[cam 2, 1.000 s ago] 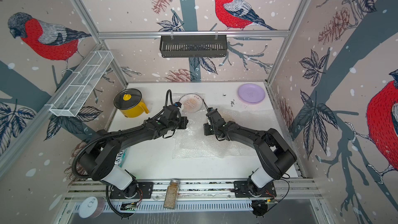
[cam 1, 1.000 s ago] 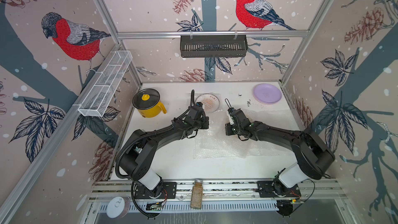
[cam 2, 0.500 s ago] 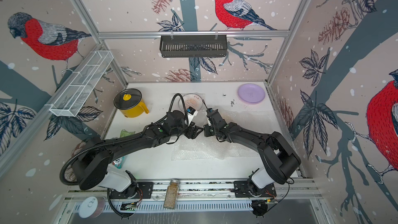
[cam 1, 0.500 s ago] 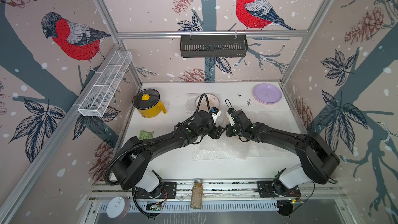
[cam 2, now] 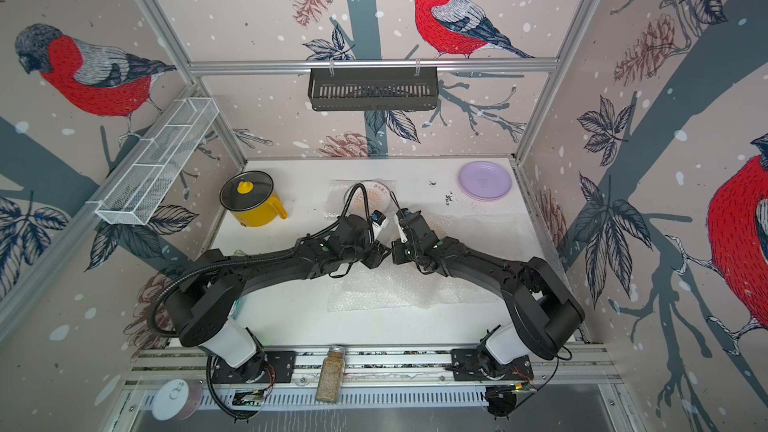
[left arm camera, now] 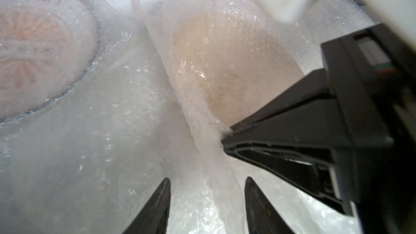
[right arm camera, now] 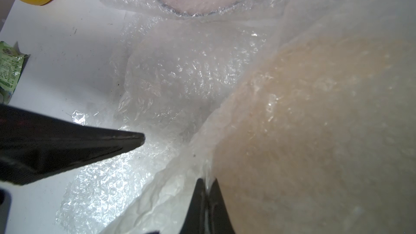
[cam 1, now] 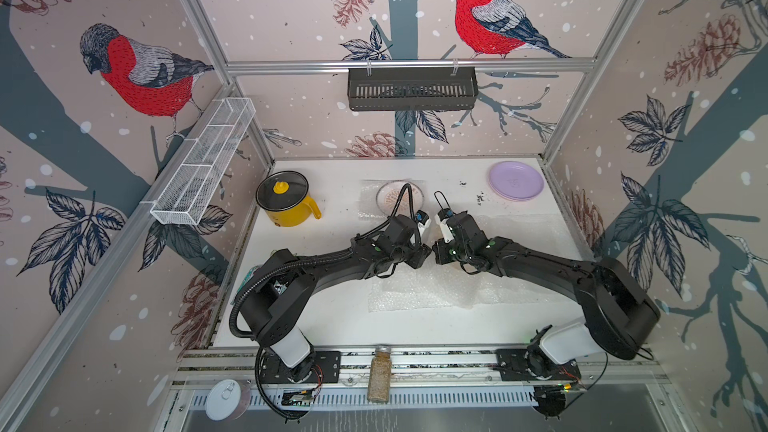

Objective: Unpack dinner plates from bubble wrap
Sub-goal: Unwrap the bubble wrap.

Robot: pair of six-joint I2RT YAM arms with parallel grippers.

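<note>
So the right gripper is pinched tight on the bubble wrap fold over the cream plate, mid-table. The left gripper sits partly open astride that fold. I'd guess it clamps and peels next.

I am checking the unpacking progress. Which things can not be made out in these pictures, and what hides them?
cream plate: right wrist view, blurred by the bubble wrap over it, cut off by the picture's edge.
sunburst plate: left wrist view, its lettering unreadable through wrap.
left gripper and right gripper: fingertips hidden under the wrists in both top views.
green packet: right wrist view, cut by the edge.
</note>
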